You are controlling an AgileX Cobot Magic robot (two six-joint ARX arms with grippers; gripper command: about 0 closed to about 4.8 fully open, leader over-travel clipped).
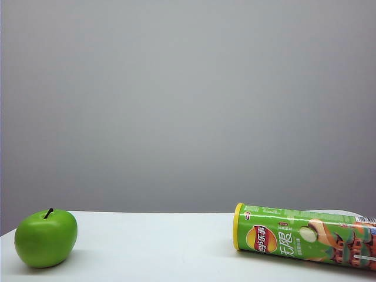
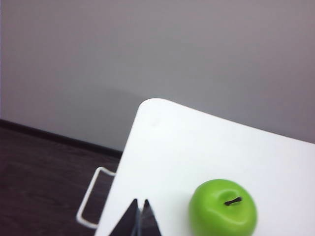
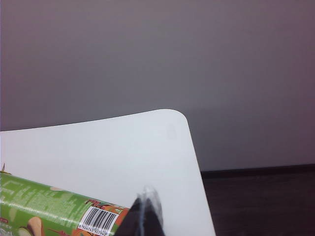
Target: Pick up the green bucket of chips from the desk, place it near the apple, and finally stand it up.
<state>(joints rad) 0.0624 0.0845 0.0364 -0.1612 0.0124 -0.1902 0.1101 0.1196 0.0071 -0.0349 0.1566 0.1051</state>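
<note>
Lying on its side on the worktop (image 1: 153, 247), the green bucket of chips (image 1: 305, 236) sits well apart from the apple (image 1: 46, 238). I see the left gripper (image 2: 139, 216) near the apple, fingers pressed together, and the right gripper (image 3: 145, 212) over the can's barcode end, fingers likewise closed on nothing.

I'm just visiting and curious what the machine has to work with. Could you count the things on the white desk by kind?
Apples: 1, the green apple at the desk's left end.
Chip cans: 1, the green bucket of chips, lying on its side at the right.
Total: 2
</note>
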